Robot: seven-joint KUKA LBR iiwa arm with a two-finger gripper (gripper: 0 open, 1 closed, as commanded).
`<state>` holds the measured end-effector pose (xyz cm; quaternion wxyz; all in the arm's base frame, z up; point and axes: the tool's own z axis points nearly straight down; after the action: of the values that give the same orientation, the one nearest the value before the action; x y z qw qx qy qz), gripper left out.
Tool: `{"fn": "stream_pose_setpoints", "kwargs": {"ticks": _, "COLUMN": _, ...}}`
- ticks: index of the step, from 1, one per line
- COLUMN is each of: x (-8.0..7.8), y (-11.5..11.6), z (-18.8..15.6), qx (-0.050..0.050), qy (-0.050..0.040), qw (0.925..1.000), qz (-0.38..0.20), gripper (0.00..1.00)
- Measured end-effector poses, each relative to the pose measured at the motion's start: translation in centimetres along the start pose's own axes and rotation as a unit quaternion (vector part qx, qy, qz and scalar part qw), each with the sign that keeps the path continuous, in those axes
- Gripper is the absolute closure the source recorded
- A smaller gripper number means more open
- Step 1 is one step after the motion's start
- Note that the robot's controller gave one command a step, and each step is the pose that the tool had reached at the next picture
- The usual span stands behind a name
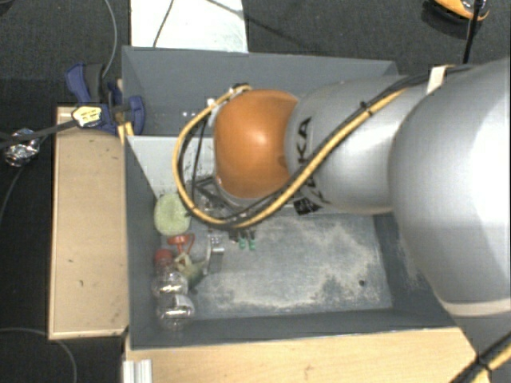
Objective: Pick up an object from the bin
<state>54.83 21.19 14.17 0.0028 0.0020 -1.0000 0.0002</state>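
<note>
Orange cover (254,144) half hides the gripper (239,239), state untellable, near a clear bottle (174,298) seemingly lying along the left wall (142,246)

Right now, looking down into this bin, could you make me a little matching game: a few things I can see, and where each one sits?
Things
1. pale green ball
2. clear container
3. orange cover
4. small red pieces

Places
A. on the arm, above the bin
B. nearest the bin's lower left corner in the view
C. between the ball and the container
D. by the left wall, uppermost of the little heap

Pairs: 1-D, 2-B, 3-A, 4-C
</note>
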Motion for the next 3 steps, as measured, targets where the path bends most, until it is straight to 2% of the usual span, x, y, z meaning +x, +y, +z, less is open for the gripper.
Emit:
{"fn": "stream_pose_setpoints", "kwargs": {"ticks": 1, "x": -0.2, "y": -0.1, "z": -0.5, "qx": -0.001, "qy": -0.0038, "qw": 1.0000, "qz": 0.002, "gripper": 0.00}}
{"fn": "stream_pose_setpoints", "kwargs": {"ticks": 2, "x": -0.8, "y": 1.3, "z": 2.7, "qx": -0.001, "qy": -0.0041, "qw": 0.9999, "qz": 0.010, "gripper": 0.00}}
{"fn": "stream_pose_setpoints", "kwargs": {"ticks": 3, "x": -0.4, "y": 2.8, "z": 6.1, "qx": 0.003, "qy": -0.0026, "qw": 0.9998, "qz": 0.018, "gripper": 0.00}}
